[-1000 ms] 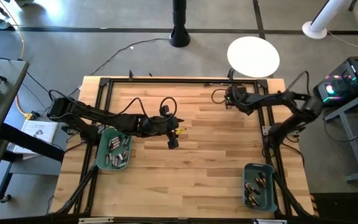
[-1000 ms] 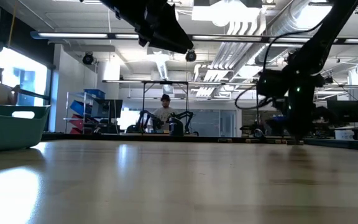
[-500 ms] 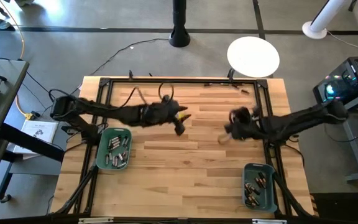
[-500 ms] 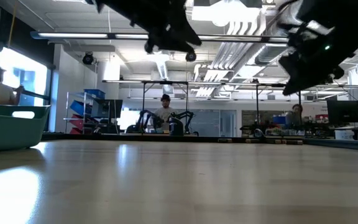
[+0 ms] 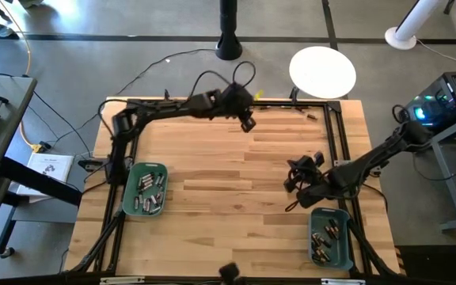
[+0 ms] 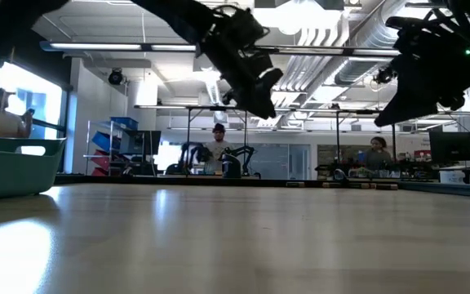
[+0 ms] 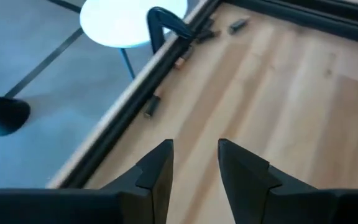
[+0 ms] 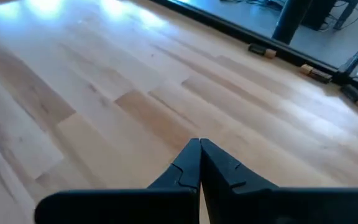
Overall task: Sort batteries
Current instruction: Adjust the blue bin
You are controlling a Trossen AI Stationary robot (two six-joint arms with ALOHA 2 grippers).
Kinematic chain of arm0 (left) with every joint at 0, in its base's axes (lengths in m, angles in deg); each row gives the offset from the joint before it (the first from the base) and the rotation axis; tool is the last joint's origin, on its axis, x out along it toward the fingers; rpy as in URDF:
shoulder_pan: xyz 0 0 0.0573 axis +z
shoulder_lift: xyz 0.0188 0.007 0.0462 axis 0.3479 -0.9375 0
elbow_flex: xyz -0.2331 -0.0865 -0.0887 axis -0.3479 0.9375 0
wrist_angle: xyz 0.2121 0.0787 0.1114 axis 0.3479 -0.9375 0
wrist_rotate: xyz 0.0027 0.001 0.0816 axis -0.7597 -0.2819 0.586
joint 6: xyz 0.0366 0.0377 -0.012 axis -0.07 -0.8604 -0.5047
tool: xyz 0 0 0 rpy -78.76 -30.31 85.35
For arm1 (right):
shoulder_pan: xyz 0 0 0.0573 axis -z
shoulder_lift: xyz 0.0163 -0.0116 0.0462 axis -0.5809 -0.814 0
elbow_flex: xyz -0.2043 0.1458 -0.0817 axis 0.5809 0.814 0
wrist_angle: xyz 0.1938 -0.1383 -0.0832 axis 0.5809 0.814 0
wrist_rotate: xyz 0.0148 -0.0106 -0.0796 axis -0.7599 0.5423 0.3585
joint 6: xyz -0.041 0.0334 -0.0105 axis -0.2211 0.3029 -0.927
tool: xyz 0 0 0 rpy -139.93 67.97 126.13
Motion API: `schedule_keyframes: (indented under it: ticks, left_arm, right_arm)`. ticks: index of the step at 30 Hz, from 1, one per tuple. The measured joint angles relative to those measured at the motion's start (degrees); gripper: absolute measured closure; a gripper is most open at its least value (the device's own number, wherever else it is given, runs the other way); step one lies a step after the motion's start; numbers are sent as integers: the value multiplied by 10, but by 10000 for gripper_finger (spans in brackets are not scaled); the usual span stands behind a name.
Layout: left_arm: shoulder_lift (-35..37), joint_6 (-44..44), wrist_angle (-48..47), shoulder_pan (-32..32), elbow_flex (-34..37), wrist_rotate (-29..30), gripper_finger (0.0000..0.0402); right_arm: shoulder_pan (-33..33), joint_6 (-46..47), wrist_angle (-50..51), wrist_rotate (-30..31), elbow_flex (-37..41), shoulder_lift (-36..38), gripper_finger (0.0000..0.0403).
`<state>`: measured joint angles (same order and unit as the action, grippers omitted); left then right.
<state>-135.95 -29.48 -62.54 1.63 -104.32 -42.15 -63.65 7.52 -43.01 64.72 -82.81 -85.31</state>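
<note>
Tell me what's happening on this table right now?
Battery sorting is under way. The left tool hovers open and empty near the table's far edge, where loose batteries lie along the frame. The right tool, shut and empty, hangs beside the right bin. Both the right bin and the left bin already hold batteries.

wooden table (image 5: 236, 198), round white stool (image 5: 322, 71), 3 people seated behind (image 6: 215, 147)

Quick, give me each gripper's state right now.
Left gripper: open, empty, near the table's far edge.
Right gripper: shut, holding nothing visible.
</note>
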Motion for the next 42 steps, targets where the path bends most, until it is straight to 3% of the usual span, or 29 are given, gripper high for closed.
schedule_keyframes:
  ticks: [8,11,18,23,26,30,33,36,42]
  left_arm:
    - [-127,-24,-51,56,-202,-112,225]
    - [-169,-57,-69,65,-257,-118,201]
    - [-219,-140,-65,78,-287,-118,194]
    - [-246,-143,-63,92,-286,-116,212]
    - [-244,-160,-110,98,-286,-87,227]
    - [-216,-187,-189,98,-286,-18,246]
    - [-185,-212,-219,94,-283,45,261]
    - [-157,-219,-242,90,-282,76,275]
    - [-101,-209,-311,78,-282,98,304]
  right_arm:
    - [-41,14,-77,-41,0,-75,403]
    - [-63,24,-109,-41,0,-103,403]
    - [-107,90,-132,-12,0,-164,403]
    - [-114,105,-138,-4,0,-193,403]
    - [-98,99,-142,37,0,-193,403]
    - [-20,78,-87,70,-21,-152,402]
    - [91,-4,-17,-15,-54,-100,392]
    - [214,-159,-8,-102,-89,-60,366]
    - [476,-382,17,-304,-153,-45,268]
